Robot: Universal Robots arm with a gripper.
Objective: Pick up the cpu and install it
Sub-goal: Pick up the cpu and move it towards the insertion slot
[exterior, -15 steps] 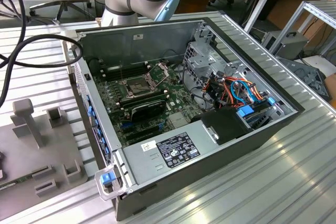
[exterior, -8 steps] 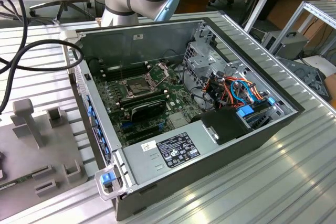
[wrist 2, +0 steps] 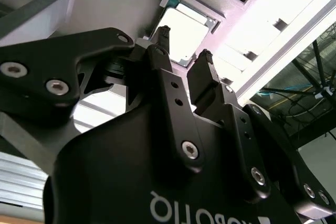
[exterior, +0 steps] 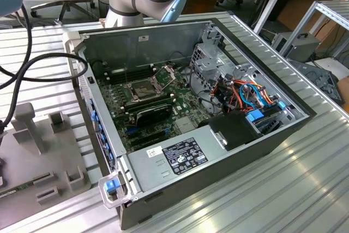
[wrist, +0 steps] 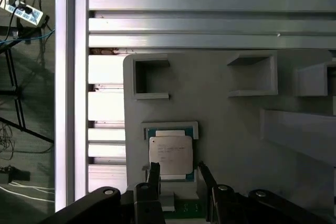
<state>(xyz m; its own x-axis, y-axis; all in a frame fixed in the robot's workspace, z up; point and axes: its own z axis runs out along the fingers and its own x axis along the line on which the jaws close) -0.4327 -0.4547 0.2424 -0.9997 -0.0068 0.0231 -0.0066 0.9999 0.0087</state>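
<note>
Gripper (wrist: 178,171), fingers (wrist: 154,176) apart, hangs above the cpu (wrist: 170,153) in its grey tray (wrist: 226,129), print too small to read.

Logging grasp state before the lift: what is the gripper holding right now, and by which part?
Nothing is held. The open gripper hangs over the cpu, which lies flat in its recess in the grey holder.
</note>
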